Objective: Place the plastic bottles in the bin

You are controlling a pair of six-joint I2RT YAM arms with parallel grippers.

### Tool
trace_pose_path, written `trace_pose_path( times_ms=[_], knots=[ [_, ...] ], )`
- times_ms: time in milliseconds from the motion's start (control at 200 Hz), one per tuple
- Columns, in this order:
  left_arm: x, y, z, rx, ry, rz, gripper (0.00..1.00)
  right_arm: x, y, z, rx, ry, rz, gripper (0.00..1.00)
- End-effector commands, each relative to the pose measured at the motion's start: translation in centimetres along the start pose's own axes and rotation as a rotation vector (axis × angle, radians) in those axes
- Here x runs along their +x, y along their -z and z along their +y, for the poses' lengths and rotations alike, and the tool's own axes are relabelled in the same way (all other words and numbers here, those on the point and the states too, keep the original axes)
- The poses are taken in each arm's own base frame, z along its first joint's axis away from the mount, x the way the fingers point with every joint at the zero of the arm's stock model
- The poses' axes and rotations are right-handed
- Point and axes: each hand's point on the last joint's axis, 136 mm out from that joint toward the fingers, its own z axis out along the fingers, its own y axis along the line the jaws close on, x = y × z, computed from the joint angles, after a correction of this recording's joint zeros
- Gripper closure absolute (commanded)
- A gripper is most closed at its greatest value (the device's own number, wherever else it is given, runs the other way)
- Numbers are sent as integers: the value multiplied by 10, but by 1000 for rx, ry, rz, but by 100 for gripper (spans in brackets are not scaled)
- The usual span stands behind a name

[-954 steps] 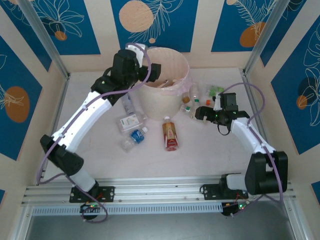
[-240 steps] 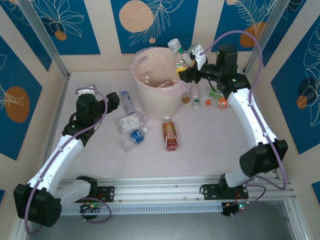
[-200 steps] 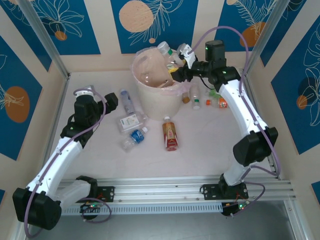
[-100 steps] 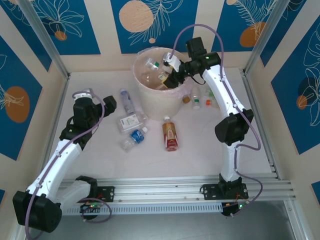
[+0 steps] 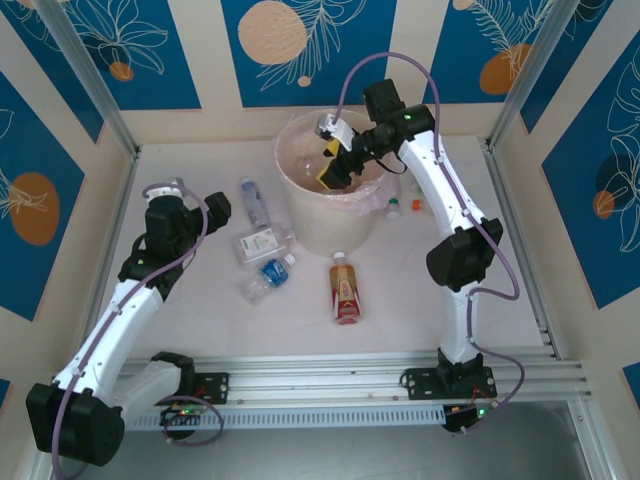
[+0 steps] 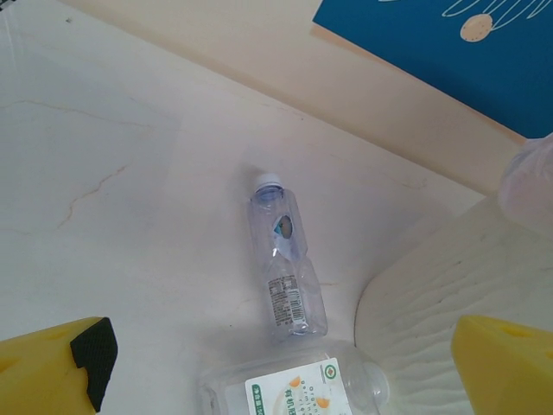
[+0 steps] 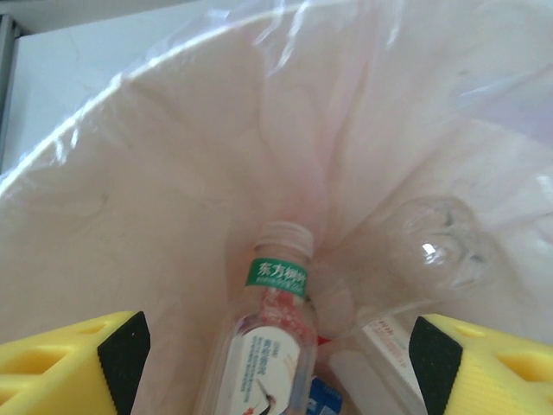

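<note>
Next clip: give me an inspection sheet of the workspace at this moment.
Surface: pale table, faint veining.
Job's things: bin holds binned bottles; four loose bottles lie left and in front of it, small bottles to its right.
Clutter: nothing seen.
Grippers: right gripper open over the bin; left gripper open, empty, above the table.
Cables: purple cables along both arms.
Surroundings: blue patterned panels, aluminium rail.

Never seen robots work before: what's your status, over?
Right tool open over the bin, bottles inside. Left tool open above a clear white-capped bottle. White-labelled bottle close beside it.
</note>
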Motion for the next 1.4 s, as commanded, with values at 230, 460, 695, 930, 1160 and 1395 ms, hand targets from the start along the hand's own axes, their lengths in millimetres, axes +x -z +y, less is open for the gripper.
trace_pose_path(
  times_ms=[230,460,695,930,1160,1395],
  knots=[
    [23,-16,21,-93,50,92,0,-71,86,-35,432,-107,-261,7],
    [45,-34,26,-128,64,194,0,-47,146,-40,712,-432,-363,1],
    [69,-41,15,-68,-17,297,0,49,170,-5,896,-725,-380,1],
    [105,-24,-3,7,-190,450,0,151,179,35,1002,-919,-397,0],
    [174,3,-24,55,-352,635,0,188,172,46,992,-1036,-404,1],
    [216,2,-20,58,-526,693,1,196,168,44,1002,-1037,-389,2]
  ],
)
